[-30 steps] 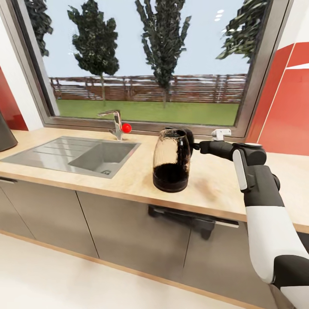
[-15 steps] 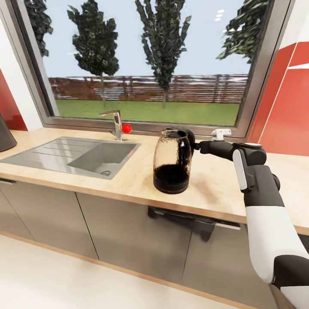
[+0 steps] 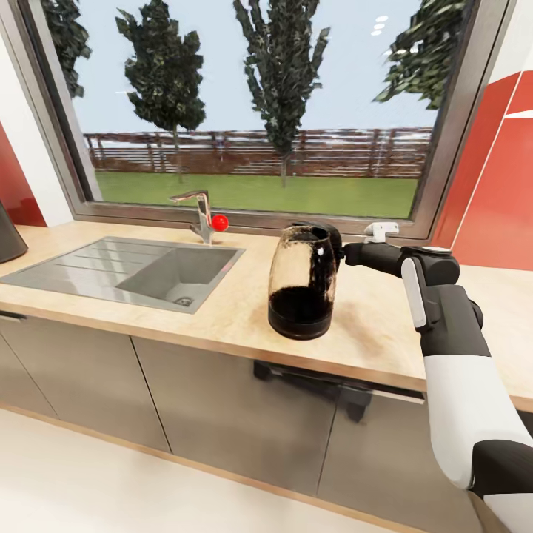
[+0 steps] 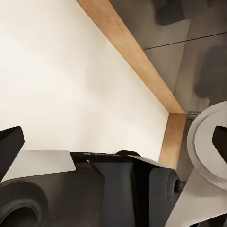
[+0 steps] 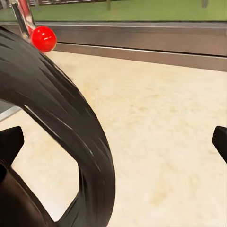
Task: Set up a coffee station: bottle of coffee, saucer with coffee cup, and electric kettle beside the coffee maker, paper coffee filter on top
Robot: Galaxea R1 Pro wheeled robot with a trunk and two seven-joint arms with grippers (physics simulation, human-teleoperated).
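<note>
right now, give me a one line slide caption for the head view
Right arm reaches behind the electric kettle standing on the kitchen countertop, right of the steel sink below a window.

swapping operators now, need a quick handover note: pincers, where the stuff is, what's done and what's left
Right pincer: at the electric kettle handle, fingers spread either side, apparently open.
Left pincer: idle, pointed at the floor, open.
Kettle stands upright on the kitchen countertop, right of the sink.
A dark body at the far left edge is probably the coffee maker.
Done: kettle is on the counter.
Left: bring it beside the coffee maker. Bottle, filter, saucer and cup: status unknown from here.
</note>
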